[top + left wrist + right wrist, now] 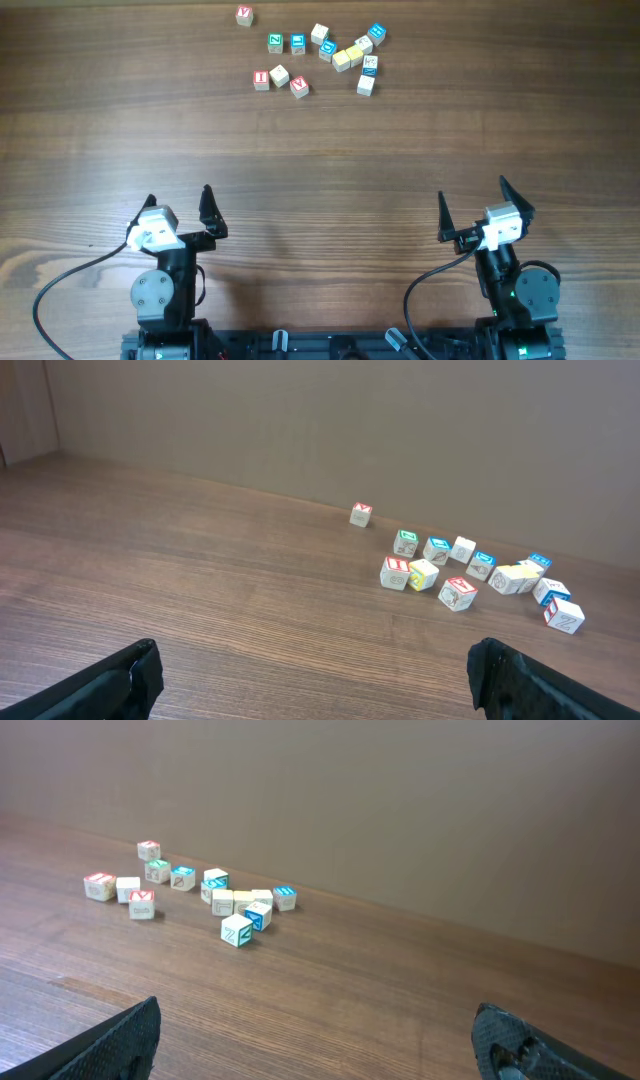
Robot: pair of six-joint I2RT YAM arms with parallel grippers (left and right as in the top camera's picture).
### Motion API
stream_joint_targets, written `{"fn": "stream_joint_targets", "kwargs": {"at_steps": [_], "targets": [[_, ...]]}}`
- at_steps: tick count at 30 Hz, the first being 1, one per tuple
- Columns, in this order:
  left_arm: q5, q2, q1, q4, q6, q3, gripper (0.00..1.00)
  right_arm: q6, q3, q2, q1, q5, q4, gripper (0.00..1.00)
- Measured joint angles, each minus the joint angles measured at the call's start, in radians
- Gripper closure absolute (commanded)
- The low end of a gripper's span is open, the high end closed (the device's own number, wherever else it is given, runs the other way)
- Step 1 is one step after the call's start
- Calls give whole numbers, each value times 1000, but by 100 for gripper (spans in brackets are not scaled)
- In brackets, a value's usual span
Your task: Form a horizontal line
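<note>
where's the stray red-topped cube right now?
Overhead: the stray red-topped cube sits alone at the far side, left of centre, just up-left of the green-lettered cube.

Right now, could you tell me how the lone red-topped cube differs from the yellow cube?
The lone red-topped cube shows a pale letter on a red top; the yellow cube has a plain yellow top. The lone cube stands apart; the yellow cube sits inside the cluster. Both are small and untouched.

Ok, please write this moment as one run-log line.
left gripper: open, empty | right gripper: open, empty | small wooden letter cubes: scattered, far side | line: not yet formed
</note>
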Motion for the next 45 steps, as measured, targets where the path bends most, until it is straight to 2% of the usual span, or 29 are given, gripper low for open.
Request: {"fn": "stream_joint_targets", "kwargs": {"at_steps": [45], "targets": [[0, 0, 0, 0, 0, 0, 0, 0, 0, 0, 0, 0, 0, 0]]}}
